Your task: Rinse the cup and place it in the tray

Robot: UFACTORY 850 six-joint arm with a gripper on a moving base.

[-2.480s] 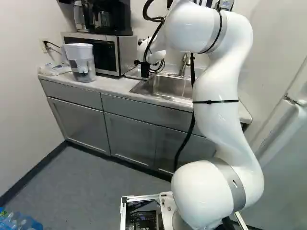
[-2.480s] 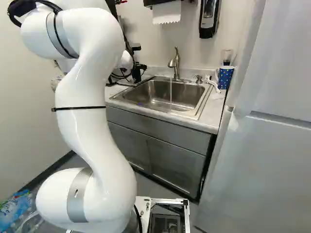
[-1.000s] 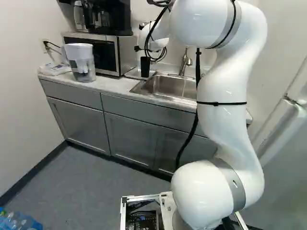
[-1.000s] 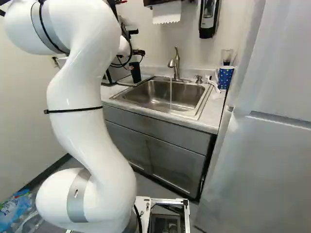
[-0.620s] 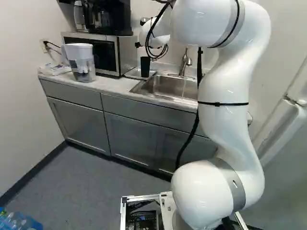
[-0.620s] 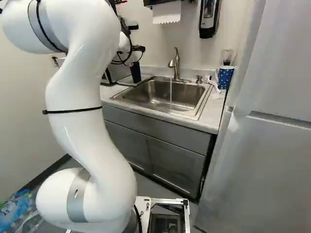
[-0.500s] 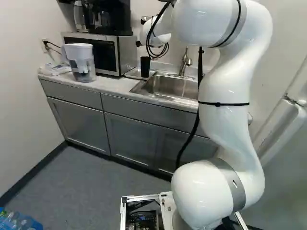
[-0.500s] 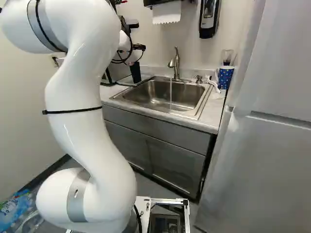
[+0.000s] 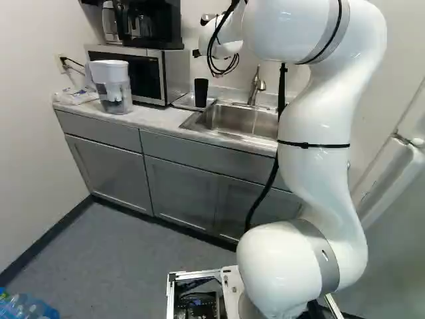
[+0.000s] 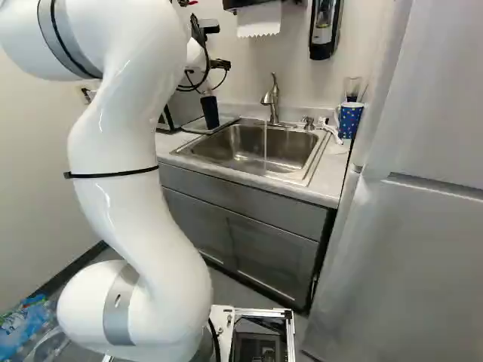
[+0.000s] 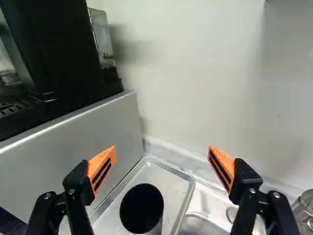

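Silver-sided microwave (image 9: 176,74) stood at ten o'clock from the sink (image 10: 249,143). Nearer, at the sink's eleven, the black cup (image 9: 201,93) sat upright in the metal tray (image 11: 156,179). The gripper (image 10: 218,65), down around the cup a couple of seconds earlier, had risen off it; the wrist view showed its fingers spread wide, touching nothing. At one o'clock the faucet (image 10: 273,99) still ran. Farthest right in the left base view, the arm (image 9: 317,119) had shifted toward three o'clock.
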